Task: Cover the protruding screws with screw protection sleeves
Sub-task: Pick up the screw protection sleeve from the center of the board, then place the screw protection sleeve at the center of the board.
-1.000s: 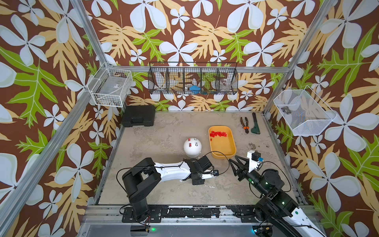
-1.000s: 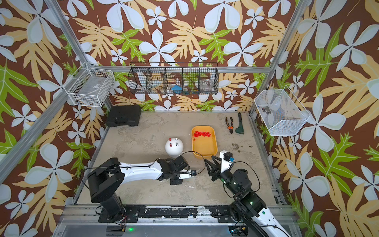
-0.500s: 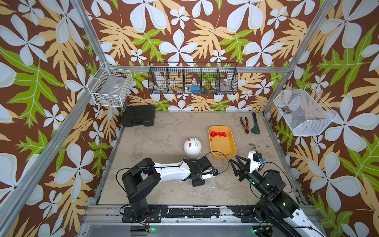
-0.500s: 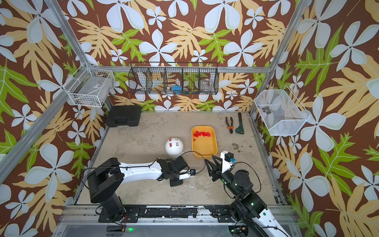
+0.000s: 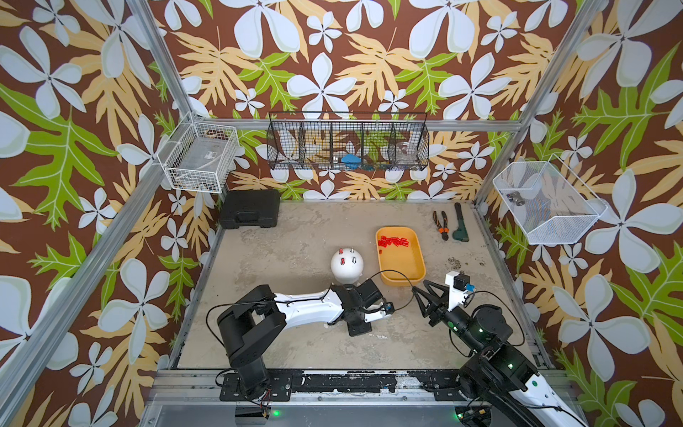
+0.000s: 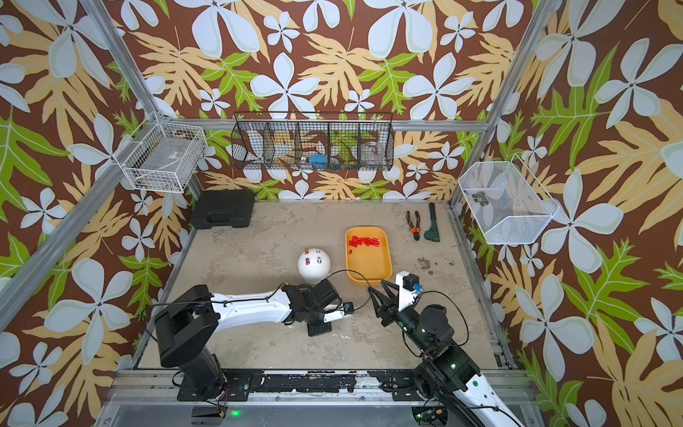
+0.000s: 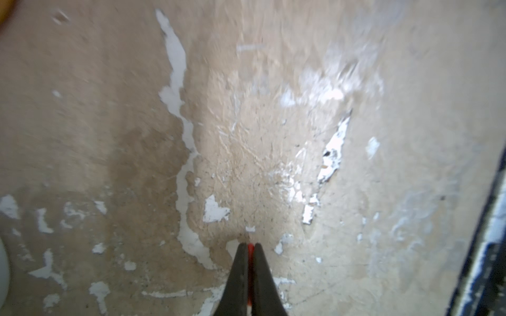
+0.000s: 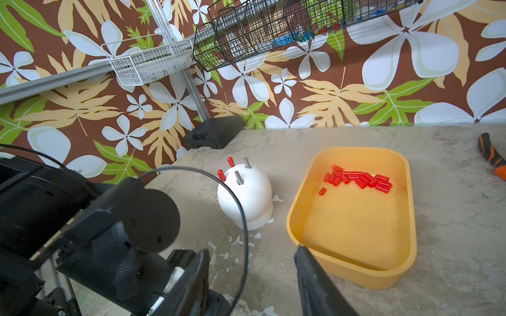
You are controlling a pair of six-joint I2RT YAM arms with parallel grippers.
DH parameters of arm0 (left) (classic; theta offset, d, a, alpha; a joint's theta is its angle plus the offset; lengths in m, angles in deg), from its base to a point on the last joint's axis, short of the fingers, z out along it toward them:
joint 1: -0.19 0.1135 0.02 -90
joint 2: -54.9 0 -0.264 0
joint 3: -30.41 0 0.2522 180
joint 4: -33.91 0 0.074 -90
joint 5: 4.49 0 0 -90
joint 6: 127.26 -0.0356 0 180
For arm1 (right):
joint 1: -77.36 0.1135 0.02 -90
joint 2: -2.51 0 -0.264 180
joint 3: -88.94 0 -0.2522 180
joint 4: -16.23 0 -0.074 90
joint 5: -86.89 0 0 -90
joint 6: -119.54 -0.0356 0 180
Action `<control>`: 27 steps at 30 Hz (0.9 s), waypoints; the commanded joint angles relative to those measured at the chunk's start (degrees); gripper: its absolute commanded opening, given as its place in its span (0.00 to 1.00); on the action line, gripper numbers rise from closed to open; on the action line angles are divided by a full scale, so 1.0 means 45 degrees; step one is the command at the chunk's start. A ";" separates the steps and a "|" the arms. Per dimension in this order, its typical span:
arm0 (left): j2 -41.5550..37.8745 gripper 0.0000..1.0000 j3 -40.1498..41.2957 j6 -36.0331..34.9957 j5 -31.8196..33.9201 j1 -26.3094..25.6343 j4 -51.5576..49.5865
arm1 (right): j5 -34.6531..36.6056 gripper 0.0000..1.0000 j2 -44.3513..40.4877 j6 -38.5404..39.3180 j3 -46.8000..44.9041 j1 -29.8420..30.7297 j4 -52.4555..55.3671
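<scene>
The white dome (image 5: 346, 264) stands mid-table and carries the protruding screws. Two grey pins (image 8: 247, 162) (image 8: 238, 177) are bare, and two others wear red caps (image 8: 230, 161) (image 8: 220, 175). Many loose screw protection sleeves (image 8: 358, 179) lie at the far end of the yellow tray (image 8: 356, 276). My left gripper (image 7: 249, 245) points down at the bare table in front of the dome. It is shut on one red sleeve (image 7: 249, 249) that shows between its fingertips. My right gripper (image 8: 252, 250) hangs open and empty near the tray's front corner, also seen in a top view (image 5: 420, 286).
Orange-handled pliers (image 5: 440, 225) and a green tool (image 5: 460, 229) lie at the back right. A black case (image 5: 249, 209) sits in the back left corner. Wire baskets (image 5: 347, 146) hang on the walls. The left arm's cable (image 8: 241, 208) loops between the dome and my right gripper.
The left gripper's jaws have closed onto the red sleeve low over the table. The right arm has shifted only slightly and stays open.
</scene>
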State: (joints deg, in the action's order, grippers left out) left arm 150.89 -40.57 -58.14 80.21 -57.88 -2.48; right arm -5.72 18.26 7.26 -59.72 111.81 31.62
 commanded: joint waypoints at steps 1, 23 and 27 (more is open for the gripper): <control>-0.1299 0.00 0.0428 0.1136 -0.1324 0.0379 0.1792 | 0.0150 0.53 0.0193 -0.0009 0.0045 -0.0001 -0.0359; -0.7903 0.00 0.5450 1.8466 0.6803 -0.0442 0.1645 | -0.1157 0.53 0.5292 0.0105 0.2218 0.0018 -0.0078; -0.5320 0.00 0.3602 1.9611 0.6954 -0.0584 -0.0380 | -0.0934 0.53 0.5666 0.0264 0.2629 0.0019 -0.0123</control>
State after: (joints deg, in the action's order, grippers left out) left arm 122.69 -20.94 21.33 107.79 -60.32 6.37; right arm -11.64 43.14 7.50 -48.85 111.86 31.71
